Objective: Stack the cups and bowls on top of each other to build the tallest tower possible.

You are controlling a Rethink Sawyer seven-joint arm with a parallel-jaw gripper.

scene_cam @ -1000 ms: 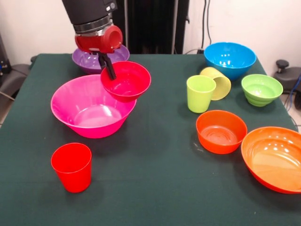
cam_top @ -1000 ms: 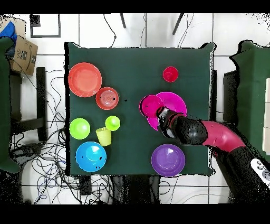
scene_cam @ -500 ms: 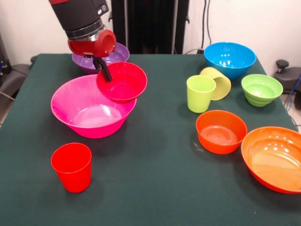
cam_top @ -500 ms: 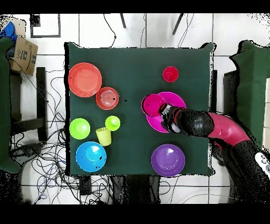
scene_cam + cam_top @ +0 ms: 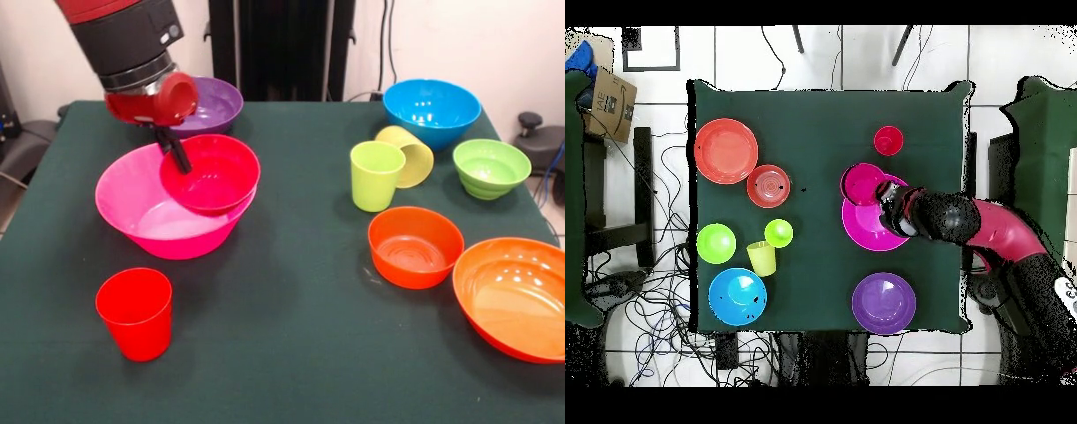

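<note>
We see the hand pinching the rim of the small magenta bowl, which hangs tilted over the right side of the large pink bowl, not yet inside it. The purple bowl sits just behind, and the red cup stands upright near the front of the green surface. To the right we find the lime green cup upright, the pale yellow cup tipped behind it, the blue bowl, the ribbed green bowl, and the small orange bowl beside the large orange bowl.
</note>
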